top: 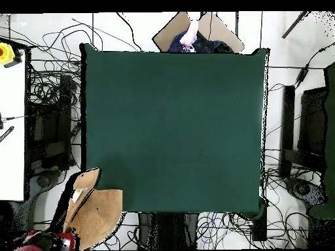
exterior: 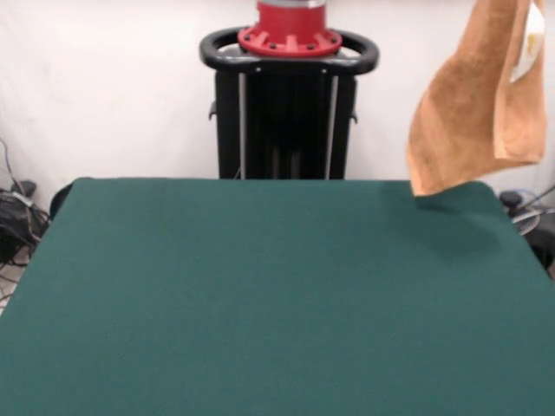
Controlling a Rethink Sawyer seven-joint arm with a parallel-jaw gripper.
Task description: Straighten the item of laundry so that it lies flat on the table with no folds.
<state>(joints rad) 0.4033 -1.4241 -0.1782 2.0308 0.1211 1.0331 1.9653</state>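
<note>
The towel [exterior: 473, 95] is an orange-tan terry cloth, nubby and soft, and I see it hanging in the air rather than lying down. In my front view it drapes from the top edge of the picture in a long folded sheet, doubled over itself with one flap in front of the other, and its lowest corner dangles just above the far corner of the worktop [exterior: 260, 295]. A small white care label [exterior: 529, 43] shows on its upper part. From overhead, the towel [top: 91, 209] hangs over that corner of the worktop [top: 173, 117], partly beyond the edge, folded into two lobes.

The worktop is a wide rectangle of dark green felt-like cloth, matte and smooth.

I can make out a red part of the arm [top: 46, 240] beside the towel, overhead. The pincer itself is out of my sight in the front view, but overhead it shows at the lower left, closed on the towel.

An open cardboard box with cloths in it shows at the worktop's opposite edge.
</note>
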